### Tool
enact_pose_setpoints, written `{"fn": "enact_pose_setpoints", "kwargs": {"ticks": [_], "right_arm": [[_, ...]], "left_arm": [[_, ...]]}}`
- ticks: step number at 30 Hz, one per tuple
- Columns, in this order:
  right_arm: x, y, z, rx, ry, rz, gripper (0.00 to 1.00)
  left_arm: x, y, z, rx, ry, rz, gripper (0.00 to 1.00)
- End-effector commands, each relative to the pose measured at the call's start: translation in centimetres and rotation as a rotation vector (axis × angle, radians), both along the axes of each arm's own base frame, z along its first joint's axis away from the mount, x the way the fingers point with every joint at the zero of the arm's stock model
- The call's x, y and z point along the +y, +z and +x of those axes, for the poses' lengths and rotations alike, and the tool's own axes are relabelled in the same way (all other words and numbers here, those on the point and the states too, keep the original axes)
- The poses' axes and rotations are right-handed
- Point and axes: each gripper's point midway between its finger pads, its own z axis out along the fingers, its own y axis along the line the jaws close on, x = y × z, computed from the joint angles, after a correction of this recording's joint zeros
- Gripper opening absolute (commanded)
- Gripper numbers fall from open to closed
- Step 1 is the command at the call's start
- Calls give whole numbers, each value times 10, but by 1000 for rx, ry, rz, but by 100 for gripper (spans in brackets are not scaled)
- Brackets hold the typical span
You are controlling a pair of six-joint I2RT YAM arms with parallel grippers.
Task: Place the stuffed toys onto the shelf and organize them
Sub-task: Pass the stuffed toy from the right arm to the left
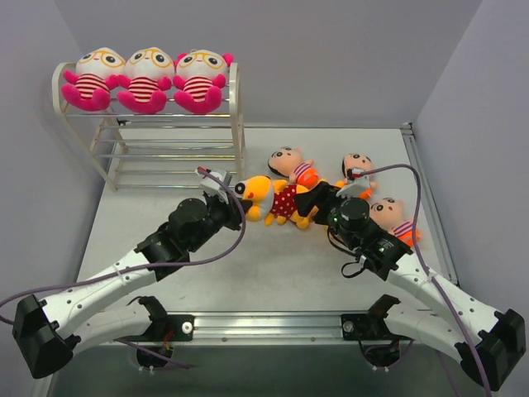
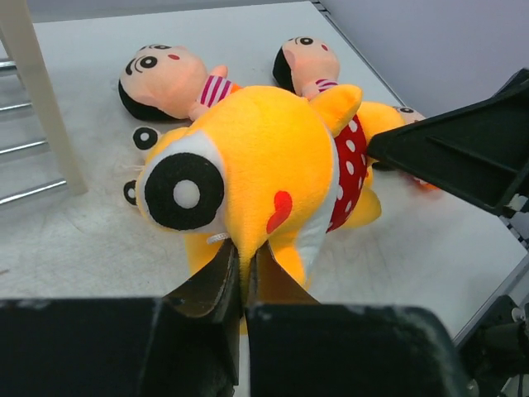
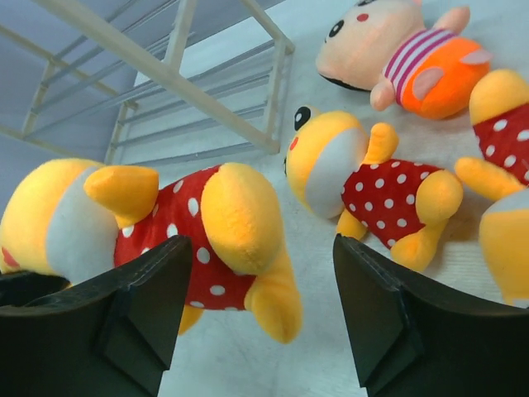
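On the pale grey table, with plain grey walls all round and a metal rail at the near edge, most of the toys lie flat. The white shelf stands in the far left corner. Three pink toys sit side by side on its top level, facing my arms. In the middle of the table my left gripper is pressed together on a bit of the yellow toy's face. My right gripper is spread wide, with one finger on each side of that toy's legs, and I cannot tell if they touch it. Two more yellow toys lie just beside it. Three black-haired toys lie on the right half of the table, the leftmost close to the shelf.
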Motion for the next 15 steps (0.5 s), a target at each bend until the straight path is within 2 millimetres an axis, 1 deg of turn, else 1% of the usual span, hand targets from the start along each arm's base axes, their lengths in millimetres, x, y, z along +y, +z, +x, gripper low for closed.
{"fn": "enact_pose_setpoints", "kwargs": {"ticks": [1,2,3,4,5,6,7,9,10,11,12,13,14,15], "right_arm": [[-4,24,-4,-109,107,-207,70],[-3,28,-4,-127,132,-245,73],[-2,38,-2,-177,177,-317,77],[5,39,-8,-185,246,-345,79],[9,44,-10,-205,289,-368,80],[12,54,-7,-244,321,-423,82],[20,52,-14,-241,395,-438,82],[25,57,-12,-251,443,-480,85],[29,55,-17,-260,507,-506,85],[33,57,-17,-267,535,-510,86],[38,53,-18,-256,573,-519,86],[42,55,-19,-261,600,-520,86],[50,55,-24,-266,655,-510,86],[54,48,-23,-245,683,-509,86]], "left_arm": [[2,26,-5,-56,-165,31,2],[2,24,-6,-50,-192,41,3],[9,12,-4,-20,-205,89,2],[3,16,-12,-16,-284,92,2],[0,12,-14,-4,-314,113,3],[1,4,-18,12,-349,160,2],[-3,10,-21,12,-380,165,2],[-4,0,-25,46,-418,208,3],[-6,4,-27,42,-438,210,2],[-10,3,-31,47,-473,211,3],[-10,4,-33,46,-489,220,2],[-11,3,-36,46,-507,228,2],[-12,8,-38,33,-530,230,3],[-11,6,-42,42,-546,240,2]]}}
